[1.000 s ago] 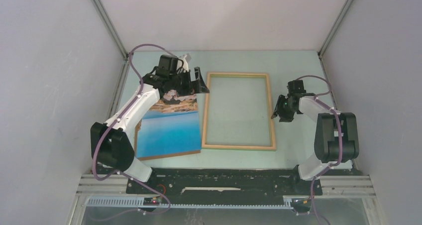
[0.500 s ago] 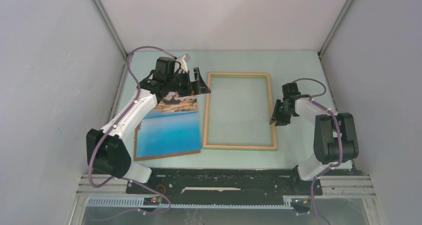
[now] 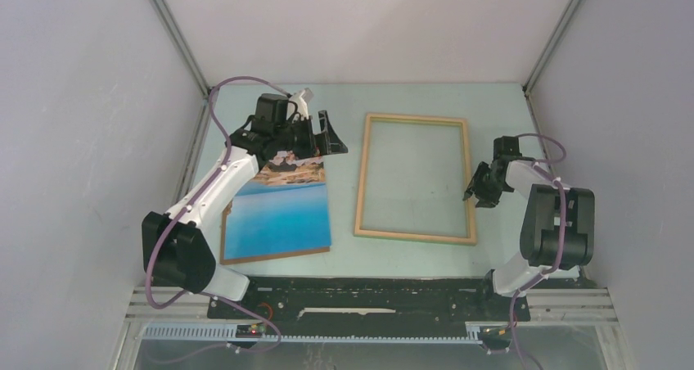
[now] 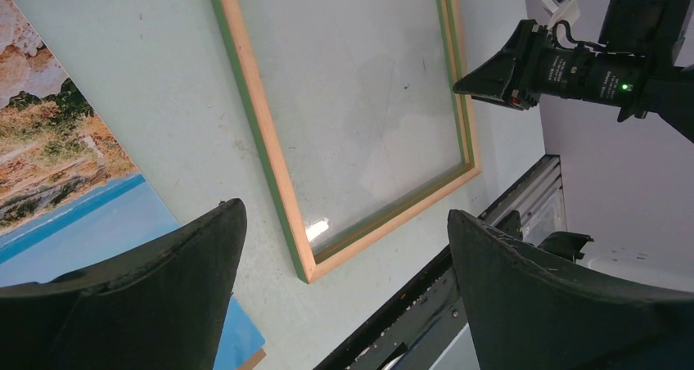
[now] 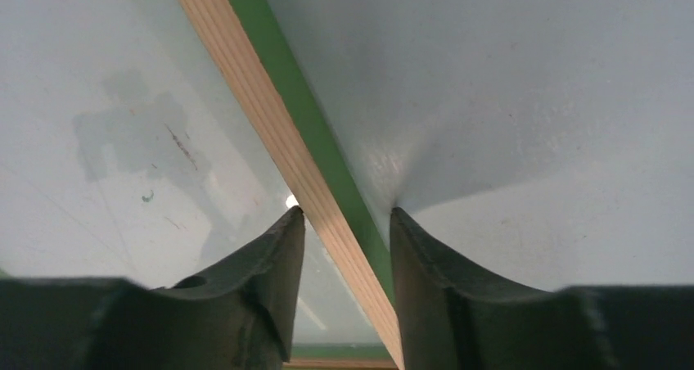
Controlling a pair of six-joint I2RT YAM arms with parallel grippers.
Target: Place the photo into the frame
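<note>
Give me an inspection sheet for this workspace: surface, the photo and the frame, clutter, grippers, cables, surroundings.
Surface: pale green table, lightly scuffed.
Job's things: the photo lies flat, picture side up, left of the frame and apart from it; the frame is empty, wood face up.
Clutter: nothing seen.
Grippers: left gripper open, raised near the photo's far end, holding nothing; right gripper partly open astride the frame's right rail.
Cables: purple cables loop along both arms.
Surroundings: plain grey walls on three sides.
</note>
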